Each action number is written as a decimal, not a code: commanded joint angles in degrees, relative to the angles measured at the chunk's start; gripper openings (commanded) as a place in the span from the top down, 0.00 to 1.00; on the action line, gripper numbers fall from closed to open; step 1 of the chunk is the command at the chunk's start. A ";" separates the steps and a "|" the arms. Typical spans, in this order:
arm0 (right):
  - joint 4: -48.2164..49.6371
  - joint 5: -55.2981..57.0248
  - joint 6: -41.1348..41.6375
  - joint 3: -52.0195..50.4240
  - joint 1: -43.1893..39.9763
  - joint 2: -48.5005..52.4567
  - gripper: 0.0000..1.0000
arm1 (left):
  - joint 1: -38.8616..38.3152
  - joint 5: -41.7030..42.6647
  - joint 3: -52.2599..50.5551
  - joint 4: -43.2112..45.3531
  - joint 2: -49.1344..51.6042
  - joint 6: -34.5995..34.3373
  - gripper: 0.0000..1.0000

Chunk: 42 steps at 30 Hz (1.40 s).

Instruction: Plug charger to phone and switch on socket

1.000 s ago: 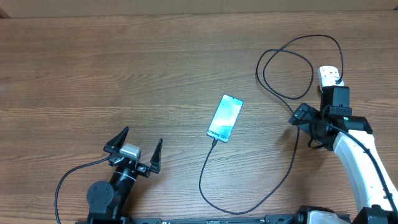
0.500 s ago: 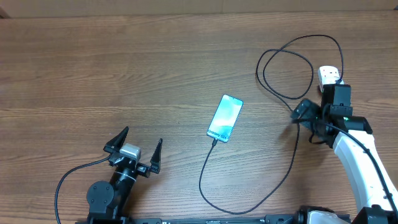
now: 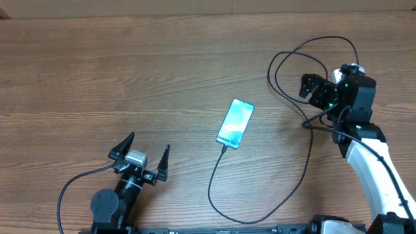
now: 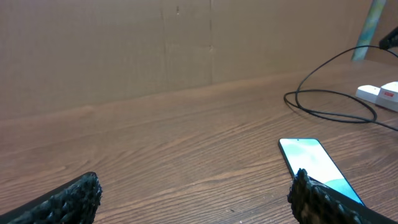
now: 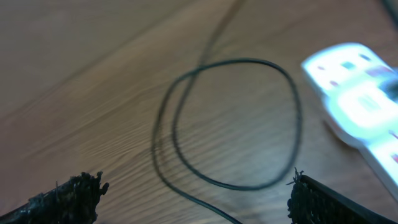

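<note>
The left gripper (image 3: 144, 155) sits at the near left edge of the brown, wood-grain worktop (image 3: 130, 65). Its black, rough-textured fingers (image 4: 84, 196) are spread wide with nothing between them. Only the tips show in the left wrist view, cut off by the bottom edge. Behind the worktop stands a plain brown cardboard wall (image 4: 124, 50).

Near the middle lies the slim rectangular smartphone (image 3: 235, 123), flat and slightly tilted, with its light blue-white screen lit and black edges. The small print on the screen is too small to read. The long thin black charger cable (image 3: 216, 166) meets the phone's near end, sweeps down and round to the right, then climbs into a loose double loop at the far right.

The right gripper (image 3: 316, 93) hangs over that loop, its dark fingers (image 5: 74, 196) wide apart and gripping nothing. Just right of it is the white elongated power strip (image 5: 354, 106) with small red marks. It is smeared by blur in the right wrist view and mostly hidden under the arm from overhead. The cable's plug end cannot be made out.
</note>
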 commanded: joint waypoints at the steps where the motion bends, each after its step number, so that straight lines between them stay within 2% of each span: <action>1: 1.86 -5.90 -7.58 -2.19 1.25 -1.20 0.00 | 0.24 -0.35 -0.20 0.04 -0.61 -0.72 0.00; 9: 7.32 -5.64 -13.55 -7.19 6.19 -1.22 0.00 | 0.24 -0.35 -0.20 0.02 -0.61 -0.72 0.00; 18: 11.21 -4.98 -13.66 -13.25 7.45 -3.48 0.00 | 0.24 -0.35 -0.20 0.04 -0.61 -0.72 0.00; 30: 16.52 -4.76 -13.84 -25.94 7.45 -12.37 0.00 | 0.24 -0.35 -0.20 0.04 -0.61 -0.72 0.00; 42: 23.91 -4.74 -13.84 -40.70 7.45 -27.63 0.00 | 0.24 -0.37 -0.20 0.04 -0.61 -0.72 0.00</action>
